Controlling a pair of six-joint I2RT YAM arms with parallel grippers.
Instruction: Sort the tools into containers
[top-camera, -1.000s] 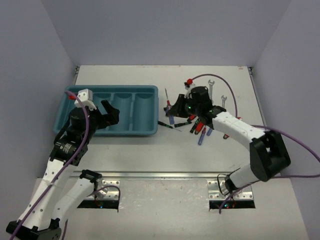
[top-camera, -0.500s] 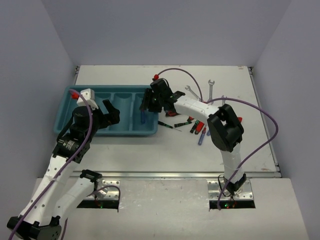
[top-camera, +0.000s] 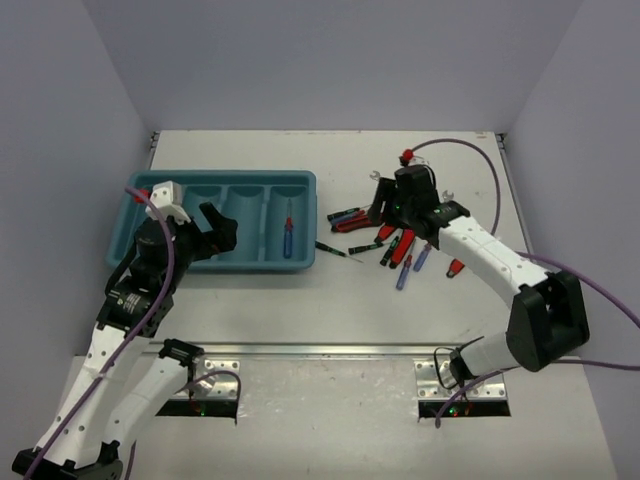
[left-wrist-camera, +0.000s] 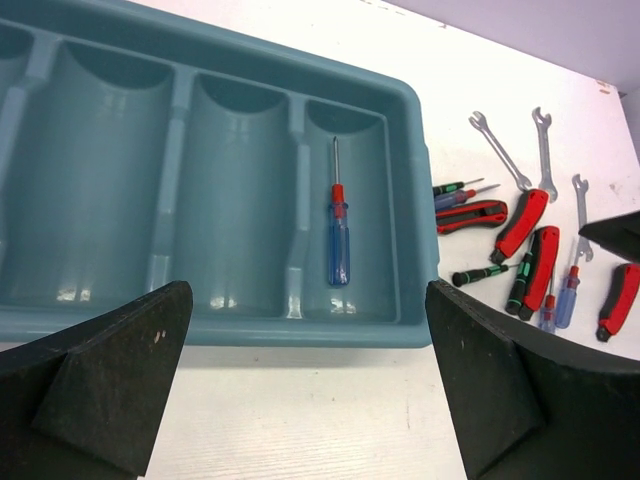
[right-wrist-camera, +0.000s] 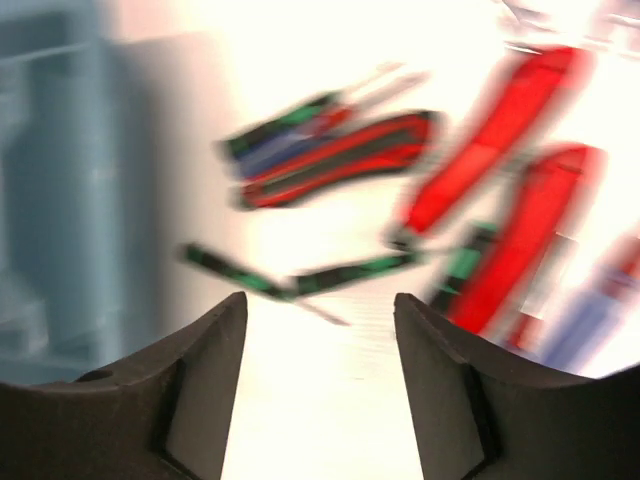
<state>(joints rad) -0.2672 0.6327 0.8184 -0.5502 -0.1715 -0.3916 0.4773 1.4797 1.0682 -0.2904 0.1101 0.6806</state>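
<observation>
The teal tray (top-camera: 222, 180) stands at the left with four long compartments. One blue-handled screwdriver (top-camera: 288, 237) lies in the rightmost one, also in the left wrist view (left-wrist-camera: 339, 245). The other tools lie in a pile to the right of the tray: red-handled utility knives (top-camera: 352, 222), black-and-green screwdrivers (top-camera: 366, 247) and silver wrenches (left-wrist-camera: 500, 150). My right gripper (top-camera: 380, 212) hovers over the pile, open and empty; its view is blurred, showing a black-and-green screwdriver (right-wrist-camera: 350, 275) ahead of the jaws. My left gripper (top-camera: 212, 238) is open and empty at the tray's near rim.
A red-handled tool (top-camera: 455, 267) lies apart at the right of the pile. A thin black-and-green screwdriver (top-camera: 330, 248) lies just off the tray's right wall. Grey walls close in the table on three sides.
My right gripper carried the blue-handled screwdriver to the tray, let it go in the rightmost compartment, and swung back right over the pile. The left arm barely moved.
</observation>
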